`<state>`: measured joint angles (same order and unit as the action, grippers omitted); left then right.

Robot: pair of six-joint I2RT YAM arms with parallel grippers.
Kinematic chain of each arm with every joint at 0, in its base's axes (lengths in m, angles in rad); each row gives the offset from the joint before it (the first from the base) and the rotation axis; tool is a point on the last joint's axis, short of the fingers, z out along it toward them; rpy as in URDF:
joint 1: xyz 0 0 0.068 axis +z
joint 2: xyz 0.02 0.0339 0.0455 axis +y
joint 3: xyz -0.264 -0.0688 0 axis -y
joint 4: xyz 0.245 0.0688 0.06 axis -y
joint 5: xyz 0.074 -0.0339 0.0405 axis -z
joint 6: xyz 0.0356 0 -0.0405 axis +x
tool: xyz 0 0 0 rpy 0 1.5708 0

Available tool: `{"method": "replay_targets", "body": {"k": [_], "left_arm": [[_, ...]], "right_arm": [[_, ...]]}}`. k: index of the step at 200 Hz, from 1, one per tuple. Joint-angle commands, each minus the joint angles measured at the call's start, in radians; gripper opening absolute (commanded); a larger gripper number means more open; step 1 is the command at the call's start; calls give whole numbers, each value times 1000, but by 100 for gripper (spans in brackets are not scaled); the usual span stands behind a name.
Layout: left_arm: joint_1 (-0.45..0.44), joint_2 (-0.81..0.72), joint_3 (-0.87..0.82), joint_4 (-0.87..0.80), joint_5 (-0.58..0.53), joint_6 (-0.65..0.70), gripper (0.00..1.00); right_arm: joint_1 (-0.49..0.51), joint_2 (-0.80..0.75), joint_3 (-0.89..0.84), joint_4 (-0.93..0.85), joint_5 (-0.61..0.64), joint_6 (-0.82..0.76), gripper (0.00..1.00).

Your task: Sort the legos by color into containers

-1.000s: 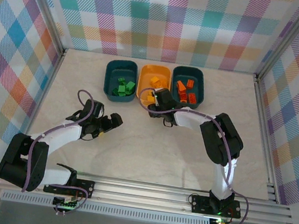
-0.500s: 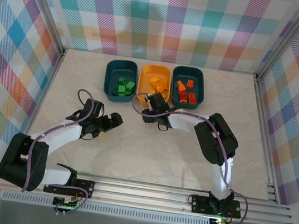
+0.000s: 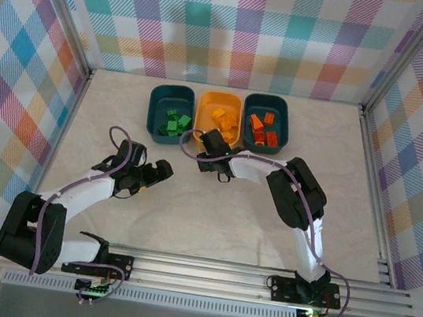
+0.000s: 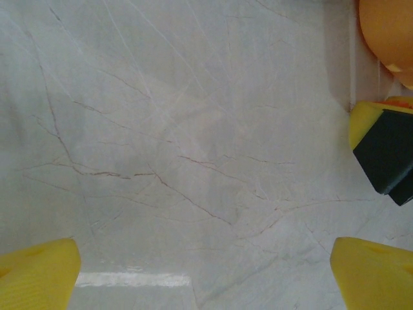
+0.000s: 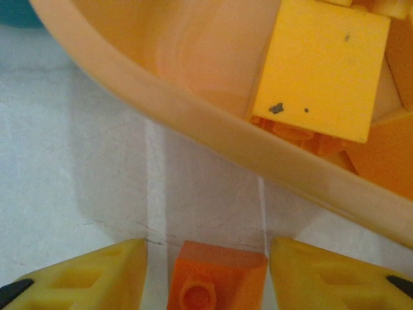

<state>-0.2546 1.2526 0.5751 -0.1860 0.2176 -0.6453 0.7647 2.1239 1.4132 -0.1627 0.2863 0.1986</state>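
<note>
1. Top view, from above and behind the arms: a pale marbled table (image 3: 210,222) sits inside plaid walls (image 3: 239,27). Three tubs stand side by side near the far edge. The dark teal left tub (image 3: 158,103) holds green bricks (image 3: 174,123), the yellow-orange middle tub (image 3: 206,102) holds yellow bricks (image 3: 219,116), and the dark teal right tub (image 3: 284,110) holds orange-red bricks (image 3: 262,130). The left gripper (image 3: 160,175) is over bare table, apart from the tubs, spread wide and empty. The right gripper (image 3: 212,139) is at the near rim of the middle tub, and its fingers are too small here to read
2. Left wrist view, close on the table: two yellow fingertips (image 4: 35,274) sit in the bottom corners, far apart, with only marble between them. At the right edge are a yellow-and-black part of the other gripper and a curve of the middle tub, close by
3. Right wrist view gives what the top view cannot: one orange-red brick (image 5: 216,271), a stud showing, sits between two yellow fingers (image 5: 90,278) that are partly closed. A sliver of table shows between the brick and one finger, so I cannot tell whether it is clamped. The middle tub's rim crosses just beyond, with a yellow brick (image 5: 319,64) inside it
</note>
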Motion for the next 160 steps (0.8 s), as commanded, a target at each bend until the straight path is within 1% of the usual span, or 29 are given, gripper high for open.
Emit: {"method": "replay_targets", "body": {"k": [1, 23, 35, 63, 87, 99, 119, 139, 143, 160], "left_arm": [[-5, -29, 34, -43, -14, 31, 99], [-4, -28, 34, -38, -15, 30, 99], [-4, -21, 38, -36, -11, 27, 99], [-3, -19, 45, -35, -7, 26, 99], [-13, -33, 52, -53, -16, 32, 98], [-36, -40, 71, -81, -34, 53, 98], [-100, -29, 107, -121, -65, 75, 98], [-152, 9, 121, -101, -50, 65, 98], [-160, 18, 122, -63, -48, 61, 98], [-203, 60, 138, -42, -61, 49, 98]], "right_arm": [[4, 4, 0, -62, 20, 34, 50], [9, -23, -40, -44, 16, 48, 43], [16, -41, -53, -38, 23, 47, 40], [33, -91, -79, -13, 42, 42, 37], [41, -149, -104, 9, 41, 47, 35], [40, -176, -106, 6, 40, 51, 35], [39, -230, -102, 5, 43, 40, 34], [21, -270, -73, -15, 48, 17, 35], [12, -276, -64, -21, 49, 15, 35], [-40, -296, -40, -23, 39, 15, 34]]}}
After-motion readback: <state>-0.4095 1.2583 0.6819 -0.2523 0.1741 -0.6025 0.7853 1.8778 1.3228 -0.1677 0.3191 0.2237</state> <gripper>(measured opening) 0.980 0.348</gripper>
